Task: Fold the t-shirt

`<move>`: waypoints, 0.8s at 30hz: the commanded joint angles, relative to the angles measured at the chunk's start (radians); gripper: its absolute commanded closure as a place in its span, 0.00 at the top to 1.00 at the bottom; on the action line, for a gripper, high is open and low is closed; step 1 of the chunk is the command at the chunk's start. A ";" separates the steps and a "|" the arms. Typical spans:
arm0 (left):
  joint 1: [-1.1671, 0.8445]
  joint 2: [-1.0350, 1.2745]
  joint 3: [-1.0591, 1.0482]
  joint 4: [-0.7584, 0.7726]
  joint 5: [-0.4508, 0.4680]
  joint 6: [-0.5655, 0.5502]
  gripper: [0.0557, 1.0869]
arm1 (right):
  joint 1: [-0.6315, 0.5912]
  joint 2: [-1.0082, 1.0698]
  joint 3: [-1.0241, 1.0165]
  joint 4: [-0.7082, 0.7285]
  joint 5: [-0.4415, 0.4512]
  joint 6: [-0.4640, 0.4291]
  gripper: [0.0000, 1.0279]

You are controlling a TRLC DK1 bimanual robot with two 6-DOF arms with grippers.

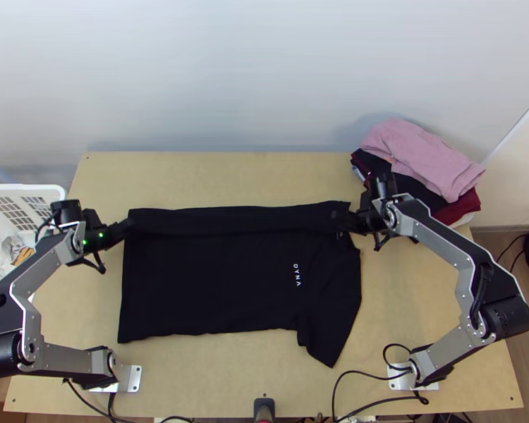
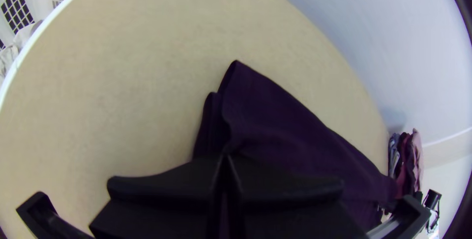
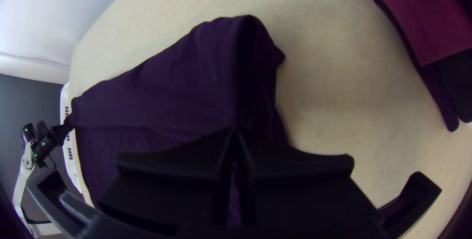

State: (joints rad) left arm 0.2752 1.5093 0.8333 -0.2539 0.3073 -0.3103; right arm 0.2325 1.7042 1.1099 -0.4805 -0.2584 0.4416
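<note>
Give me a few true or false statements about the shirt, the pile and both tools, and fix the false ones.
1. The left tool and right tool both grip the shirt. False: only the right one does.
2. The shirt is bunched into a ball. False: it lies flat, with its far side folded over in a strip.
3. Pink cloth tops the pile. True.
4. The pile lies left of the shirt. False: it lies to the right; the basket stands on the left.
5. A sleeve slants toward the near edge of the table. True.
</note>
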 commanded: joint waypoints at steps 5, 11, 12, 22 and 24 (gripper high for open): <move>0.021 -0.046 -0.068 0.004 0.010 0.040 0.94 | 0.008 -0.094 -0.087 0.011 0.028 0.002 0.91; 0.102 -0.077 -0.037 -0.004 0.003 0.076 0.95 | 0.016 -0.275 -0.159 -0.017 0.028 0.017 0.96; 0.117 -0.078 -0.030 -0.010 0.004 0.083 0.95 | 0.025 -0.318 -0.174 -0.024 0.028 0.028 0.96; 0.183 -0.213 0.006 -0.146 0.047 0.128 0.95 | 0.050 -0.549 -0.298 -0.415 0.005 0.063 0.96; 0.182 -0.251 0.007 -0.168 0.056 0.128 0.95 | 0.047 -0.557 -0.323 -0.497 -0.010 0.063 0.95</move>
State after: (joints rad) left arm 0.4522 1.3148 0.8150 -0.3950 0.3412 -0.1997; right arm 0.2749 1.1736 0.8356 -0.9054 -0.2527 0.4911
